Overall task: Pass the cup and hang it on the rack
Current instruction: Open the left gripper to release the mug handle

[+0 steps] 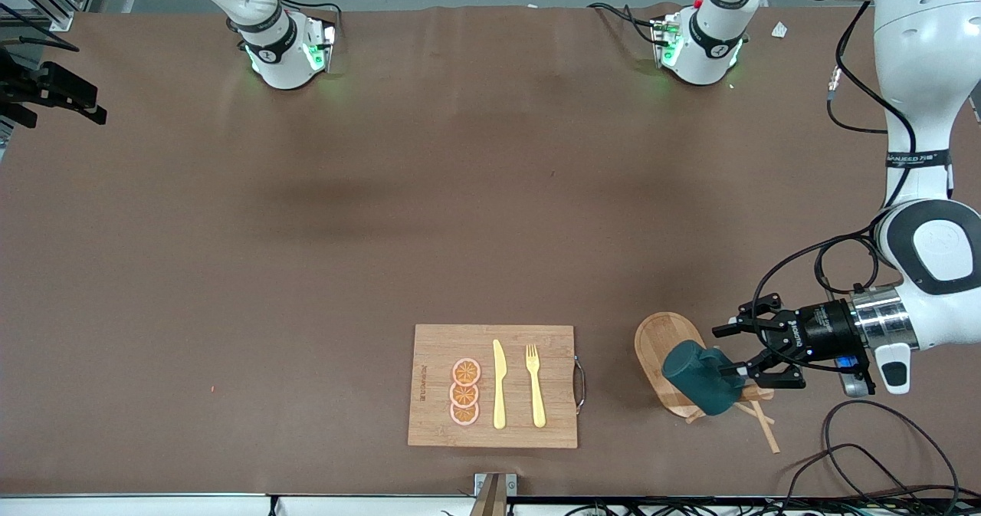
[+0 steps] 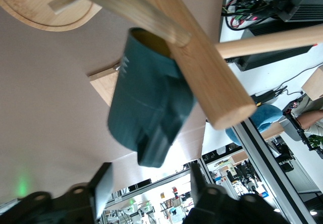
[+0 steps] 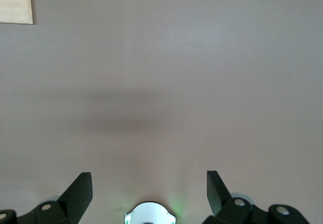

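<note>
The dark teal cup (image 1: 701,378) hangs tilted on a peg of the light wooden rack (image 1: 661,343), which stands near the front camera at the left arm's end of the table. In the left wrist view the cup (image 2: 149,108) sits against the rack's post (image 2: 202,57), a peg in its mouth and its handle toward the gripper. My left gripper (image 1: 747,374) is open beside the cup, its fingers (image 2: 101,186) apart from the handle and not touching it. My right gripper (image 3: 149,183) is open and empty over bare table; its fingers show at the left edge of the front view.
A rectangular bamboo cutting board (image 1: 494,386) lies beside the rack toward the right arm's end, with three orange slices (image 1: 465,392), a yellow knife (image 1: 499,384) and a fork (image 1: 535,386). Black cables (image 1: 881,462) lie near the table's front edge by the left arm.
</note>
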Robot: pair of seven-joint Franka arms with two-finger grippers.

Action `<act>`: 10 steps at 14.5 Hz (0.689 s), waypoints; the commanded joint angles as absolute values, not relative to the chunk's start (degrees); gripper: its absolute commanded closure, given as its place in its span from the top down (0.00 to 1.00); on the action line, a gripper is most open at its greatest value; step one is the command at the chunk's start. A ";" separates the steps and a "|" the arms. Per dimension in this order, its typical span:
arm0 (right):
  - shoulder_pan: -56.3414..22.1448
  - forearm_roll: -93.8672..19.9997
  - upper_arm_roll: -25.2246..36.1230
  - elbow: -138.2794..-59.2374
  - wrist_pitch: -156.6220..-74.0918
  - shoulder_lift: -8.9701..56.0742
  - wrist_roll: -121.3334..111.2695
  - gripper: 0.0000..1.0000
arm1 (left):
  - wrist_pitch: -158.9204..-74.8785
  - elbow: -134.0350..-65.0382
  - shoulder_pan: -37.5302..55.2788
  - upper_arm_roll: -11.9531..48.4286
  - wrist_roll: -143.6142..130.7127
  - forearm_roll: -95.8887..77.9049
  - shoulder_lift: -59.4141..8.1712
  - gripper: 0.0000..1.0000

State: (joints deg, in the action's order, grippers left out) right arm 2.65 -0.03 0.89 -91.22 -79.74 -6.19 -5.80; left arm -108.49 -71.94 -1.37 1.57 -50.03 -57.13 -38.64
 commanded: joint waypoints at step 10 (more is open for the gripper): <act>2.72 -0.88 0.88 -92.55 -79.89 -7.56 -5.63 1.00 | -108.46 -71.80 6.23 2.11 -51.68 -30.62 -27.44 1.00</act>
State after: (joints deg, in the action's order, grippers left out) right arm 2.65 -0.03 0.88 -91.23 -79.73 -6.19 -5.80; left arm -108.84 -70.54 3.42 2.52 -50.88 -36.12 -30.86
